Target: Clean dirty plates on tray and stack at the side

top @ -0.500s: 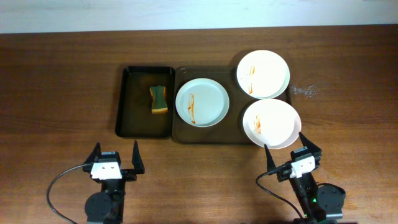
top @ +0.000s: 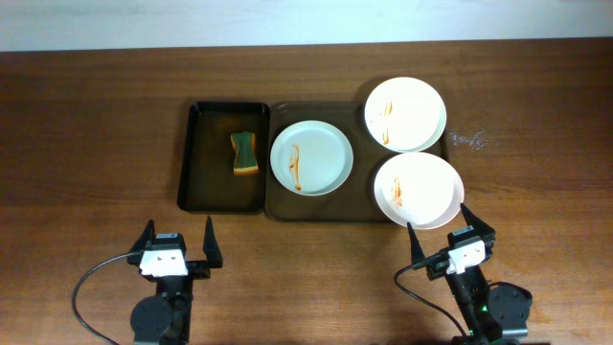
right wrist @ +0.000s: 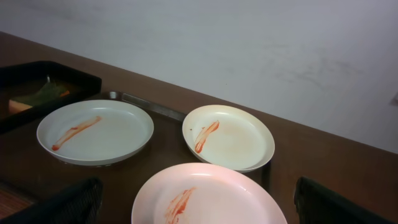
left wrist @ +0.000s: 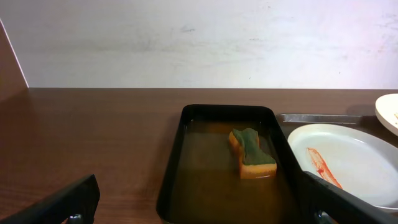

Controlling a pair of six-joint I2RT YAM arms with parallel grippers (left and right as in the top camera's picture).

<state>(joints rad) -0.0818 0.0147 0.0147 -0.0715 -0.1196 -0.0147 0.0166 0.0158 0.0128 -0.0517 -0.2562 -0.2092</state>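
Note:
Three white plates with orange-red streaks sit on the dark tray (top: 359,196): a left plate (top: 311,157), a far right plate (top: 405,114) overhanging the tray's back edge, and a near right plate (top: 419,190) overhanging its front corner. In the right wrist view they show as the left plate (right wrist: 94,131), the far plate (right wrist: 229,136) and the near plate (right wrist: 208,196). My right gripper (top: 448,233) (right wrist: 196,208) is open and empty just in front of the near plate. My left gripper (top: 178,241) (left wrist: 199,202) is open and empty, in front of the black tray.
A narrower black tray (top: 226,156) (left wrist: 227,163) left of the dark tray holds a yellow-green sponge (top: 245,154) (left wrist: 252,154) in shallow liquid. Brown wood tabletop (top: 86,144) surrounds everything. A pale smudge (top: 469,140) lies right of the plates.

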